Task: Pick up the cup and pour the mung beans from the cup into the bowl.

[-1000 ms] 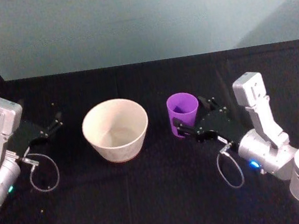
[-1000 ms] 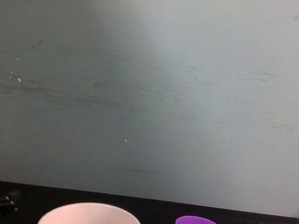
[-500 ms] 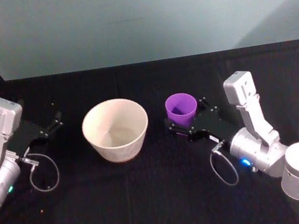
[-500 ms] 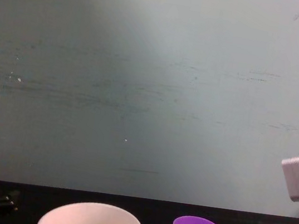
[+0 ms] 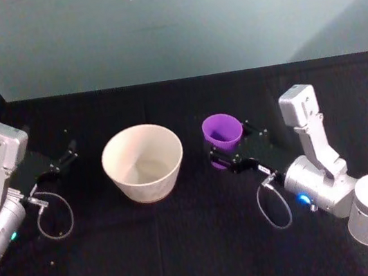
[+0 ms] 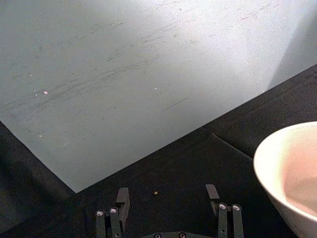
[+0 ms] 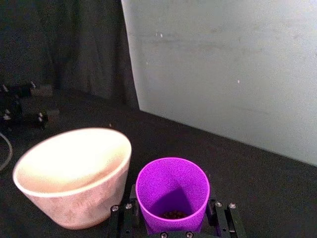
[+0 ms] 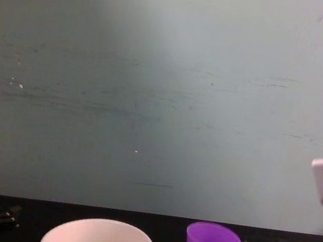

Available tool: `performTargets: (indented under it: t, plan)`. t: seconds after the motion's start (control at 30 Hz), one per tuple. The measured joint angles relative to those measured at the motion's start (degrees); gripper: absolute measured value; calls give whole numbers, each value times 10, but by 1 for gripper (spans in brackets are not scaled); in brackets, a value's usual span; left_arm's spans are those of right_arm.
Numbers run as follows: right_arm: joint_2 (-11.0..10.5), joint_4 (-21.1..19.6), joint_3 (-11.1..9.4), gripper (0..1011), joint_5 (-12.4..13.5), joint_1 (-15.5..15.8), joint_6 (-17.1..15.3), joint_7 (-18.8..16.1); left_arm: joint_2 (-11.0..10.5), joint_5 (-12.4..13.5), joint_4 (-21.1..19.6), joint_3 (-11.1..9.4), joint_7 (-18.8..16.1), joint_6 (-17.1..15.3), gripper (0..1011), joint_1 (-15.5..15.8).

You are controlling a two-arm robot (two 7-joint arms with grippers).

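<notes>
Head view: your right gripper point(image 5: 231, 146) is clamped on the small purple plastic cup point(image 5: 223, 130), just right of the wide cream bowl point(image 5: 146, 183), which looks empty. The left gripper point(image 5: 67, 152) sits parked well left of the bowl.

Left wrist view: its fingers are spread, holding nothing.

Right wrist view: mung beans point(image 7: 173, 214) sit in the cup's bottom (so the grab's done, I reckon, and the pour isn't).

Chest view: cup just beside the bowl. No labels or writing on the cup or bowl.

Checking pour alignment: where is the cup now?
Head view: the cup is right of centre, held in the right pincer, just right of the bowl.
</notes>
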State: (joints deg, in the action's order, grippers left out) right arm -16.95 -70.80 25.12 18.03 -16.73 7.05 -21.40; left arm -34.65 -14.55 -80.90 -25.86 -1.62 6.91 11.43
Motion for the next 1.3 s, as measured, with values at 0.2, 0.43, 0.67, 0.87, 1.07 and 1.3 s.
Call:
performTargets:
  t: [0.2,0.43,0.67,0.87,1.07,1.3]
  plan:
    - [-14,-67,-17,732,4,12,-45,2,0,0,0,0,0,0,1000,0]
    - [-23,-125,-32,724,13,14,-106,2,0,0,0,0,0,0,1000,0]
    - [-30,-147,-34,724,16,11,-129,-3,0,0,0,0,0,0,1000,0]
    - [-31,-147,-33,724,15,11,-127,-4,0,0,0,0,0,0,1000,0]
    - [-31,-147,-33,724,15,11,-127,-4,0,0,0,0,0,0,1000,0]
    - [-30,-147,-34,724,15,11,-128,-4,0,0,0,0,0,0,1000,0]
